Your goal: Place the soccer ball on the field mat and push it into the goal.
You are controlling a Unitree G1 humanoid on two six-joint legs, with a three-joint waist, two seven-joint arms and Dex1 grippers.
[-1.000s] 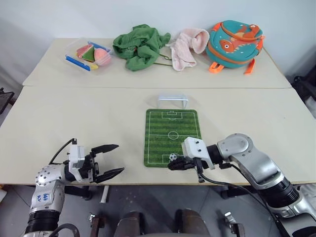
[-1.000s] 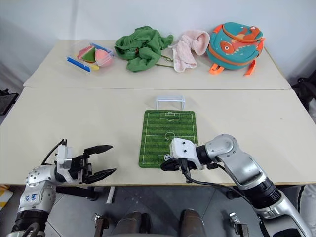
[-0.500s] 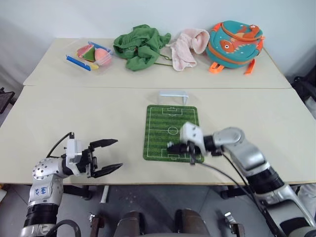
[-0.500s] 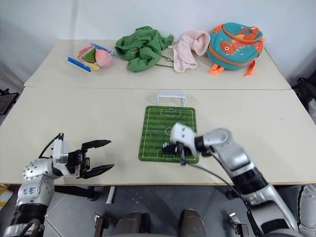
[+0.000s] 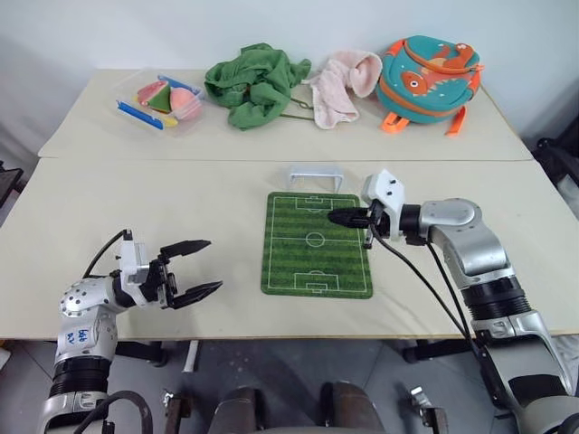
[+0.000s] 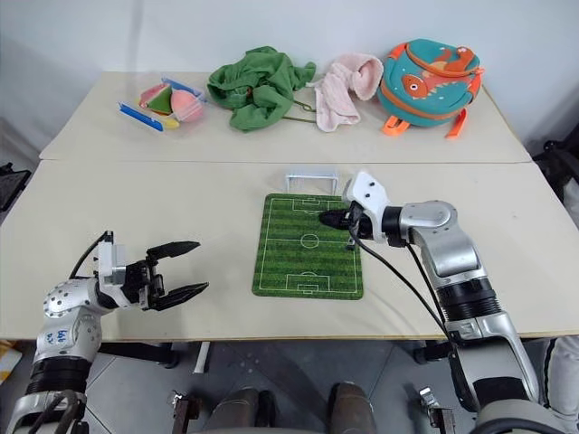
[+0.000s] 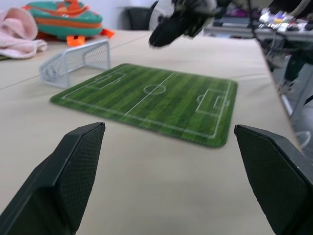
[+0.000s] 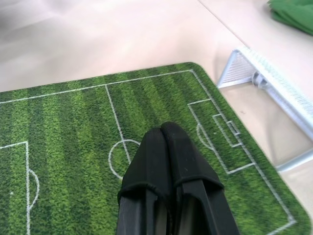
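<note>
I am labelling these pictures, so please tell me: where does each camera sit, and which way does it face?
Left and right eye views: head, facing forward and down over the beige table; both arms show.
Left wrist view: along its open black fingers toward the green striped field mat.
Right wrist view: down its shut fingers onto the mat.
Shared: mat and small white wire-frame goal.

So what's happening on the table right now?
The right gripper, fingers pressed shut, hangs over the far half of the field mat, pointing across it near the goal, which stands just off the mat's far edge. The left gripper is open over bare table to the mat's left, holding nothing. I can't spot the soccer ball on the mat or in the goal.
</note>
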